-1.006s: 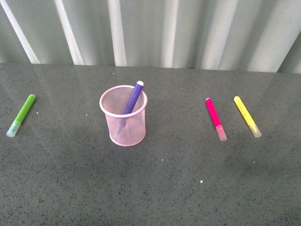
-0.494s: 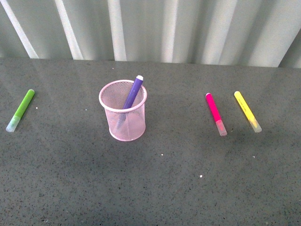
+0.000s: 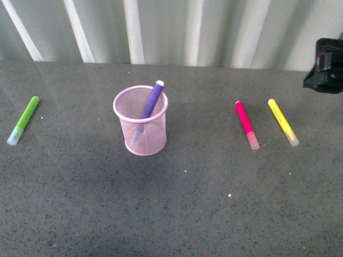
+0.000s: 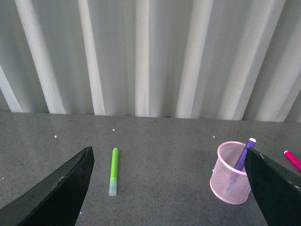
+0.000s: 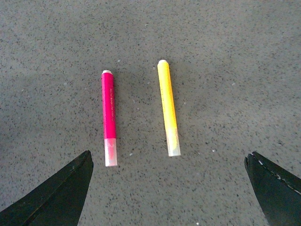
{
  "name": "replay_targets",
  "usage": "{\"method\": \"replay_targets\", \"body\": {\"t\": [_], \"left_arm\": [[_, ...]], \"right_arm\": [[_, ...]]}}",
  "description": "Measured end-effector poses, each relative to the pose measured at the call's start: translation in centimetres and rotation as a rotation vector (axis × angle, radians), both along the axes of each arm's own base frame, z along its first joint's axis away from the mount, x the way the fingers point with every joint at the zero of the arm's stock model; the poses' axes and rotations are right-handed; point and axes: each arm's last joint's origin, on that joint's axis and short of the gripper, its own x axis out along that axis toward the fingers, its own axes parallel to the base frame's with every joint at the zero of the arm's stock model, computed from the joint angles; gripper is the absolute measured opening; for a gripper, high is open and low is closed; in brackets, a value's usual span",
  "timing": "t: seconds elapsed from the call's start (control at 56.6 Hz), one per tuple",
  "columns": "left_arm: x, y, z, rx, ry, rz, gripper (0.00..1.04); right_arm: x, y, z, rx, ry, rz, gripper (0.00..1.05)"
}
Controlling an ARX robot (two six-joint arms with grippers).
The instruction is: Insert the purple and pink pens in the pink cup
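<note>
Far left on worktop (image 3: 187,203): green marker (image 3: 22,121). Then cup (image 3: 141,120), upright, with purple pen (image 3: 151,101) leaning inside, end above rim. Well right of it, pink pen (image 3: 246,125) lies flat, yellow marker (image 3: 283,121) near it. Wrist views: left end effector (image 4: 168,151) spread wide, empty; right end effector (image 5: 168,155) likewise, over pink and yellow. Front view catches only a black part of it at the right edge.
</note>
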Motion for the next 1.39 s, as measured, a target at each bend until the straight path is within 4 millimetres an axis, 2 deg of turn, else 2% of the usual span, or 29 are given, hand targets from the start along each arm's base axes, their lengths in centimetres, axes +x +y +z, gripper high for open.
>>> {"method": "replay_targets", "body": {"t": [0.282,0.635,1.024,1.395], "left_arm": [[0.0,0.0,0.0,0.000,0.000,0.000,0.98],[0.0,0.0,0.0,0.000,0.000,0.000,0.98],[0.0,0.0,0.0,0.000,0.000,0.000,0.98],[0.0,0.0,0.0,0.000,0.000,0.000,0.98]], "right_arm": [[3.8,1.2,-3.2,0.012,0.080,-0.008,0.98],[6.7,2.5,-7.2,0.018,0.166,0.015,0.98],[9.1,4.0,-8.2,0.017,0.175,0.054,0.98],[11.3,5.5,-10.4,0.000,0.211,0.089,0.98]]}}
